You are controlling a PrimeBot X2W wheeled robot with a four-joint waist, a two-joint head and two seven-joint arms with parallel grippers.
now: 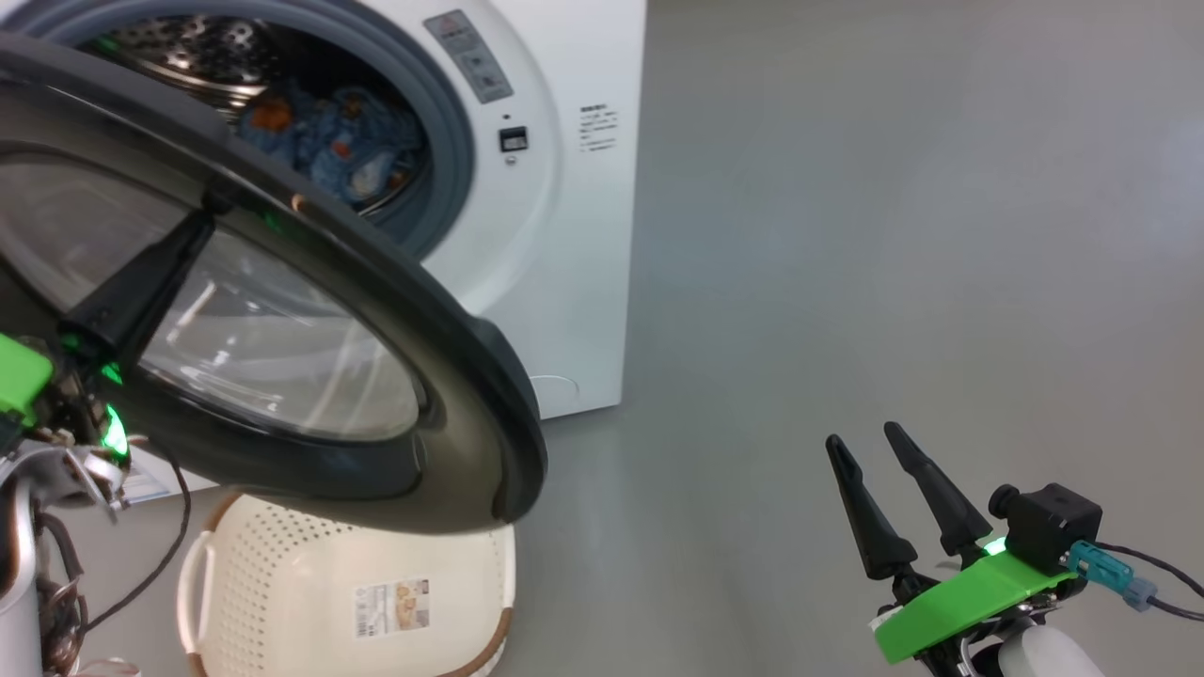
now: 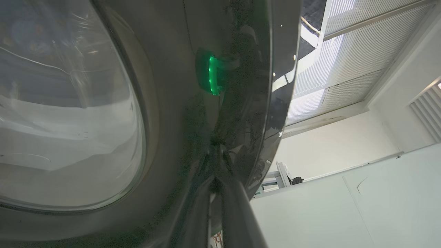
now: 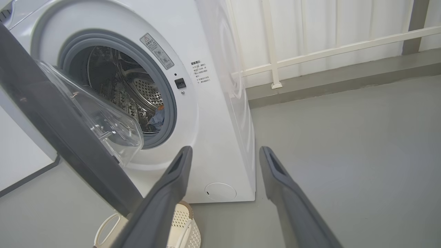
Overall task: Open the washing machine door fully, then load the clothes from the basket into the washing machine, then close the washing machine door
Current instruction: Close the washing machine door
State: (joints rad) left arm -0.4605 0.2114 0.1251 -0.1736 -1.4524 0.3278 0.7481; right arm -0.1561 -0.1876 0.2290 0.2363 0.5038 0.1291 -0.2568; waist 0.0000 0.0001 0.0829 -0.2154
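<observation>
Spreading grey, the floor [image 1: 894, 235] meets the washing machine [image 1: 574, 263] at 11 o'clock, the clothes [image 1: 329, 150] inside its drum [image 1: 188, 56]; the washing machine door [image 1: 470, 395] (partly open) half hides the basket [image 1: 282, 574] at 7; the left gripper [image 1: 205, 216] presses closed fingers on the door's rim; the right gripper [image 1: 863, 437] rests spread at 5.

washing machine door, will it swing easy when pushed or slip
The washing machine door looks rigid, so it should probably swing, not flex. Its glossy rim may be slippery. The bulging glass suggests some weight.
</observation>
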